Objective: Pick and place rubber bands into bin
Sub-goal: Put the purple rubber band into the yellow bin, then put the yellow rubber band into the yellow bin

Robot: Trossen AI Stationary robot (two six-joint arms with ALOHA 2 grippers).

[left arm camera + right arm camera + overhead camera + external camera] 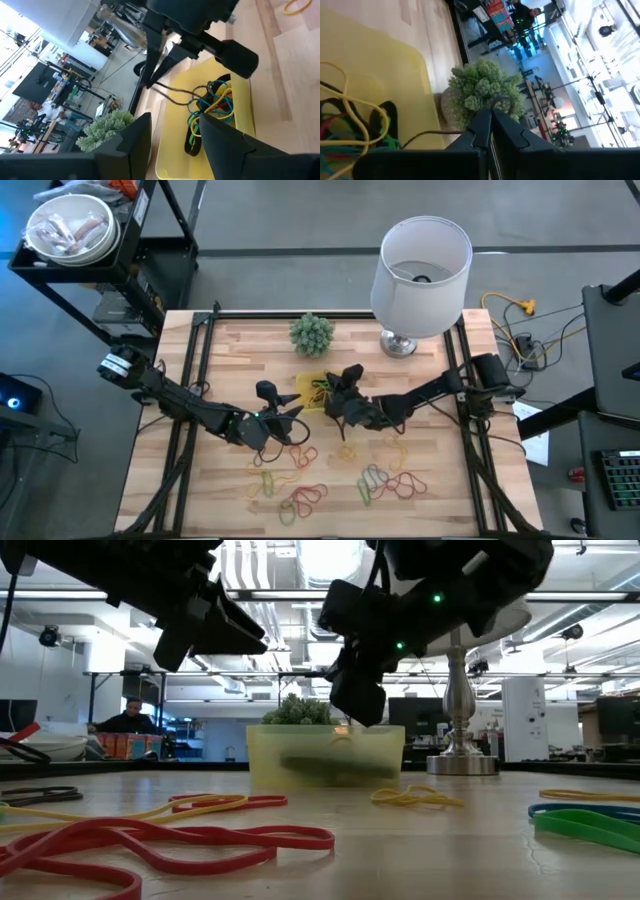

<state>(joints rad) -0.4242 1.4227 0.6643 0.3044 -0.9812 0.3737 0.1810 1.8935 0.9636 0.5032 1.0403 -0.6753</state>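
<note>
High view puts the right hand (335, 388) over the bin (304, 383) beside the plant (311, 333), fingers pinching a brown band (172, 94); spread them only once it hangs inside. Left hand (285, 420) waits spread near the bin, loose bands (385, 482) across the surface (450, 450) beyond
</note>
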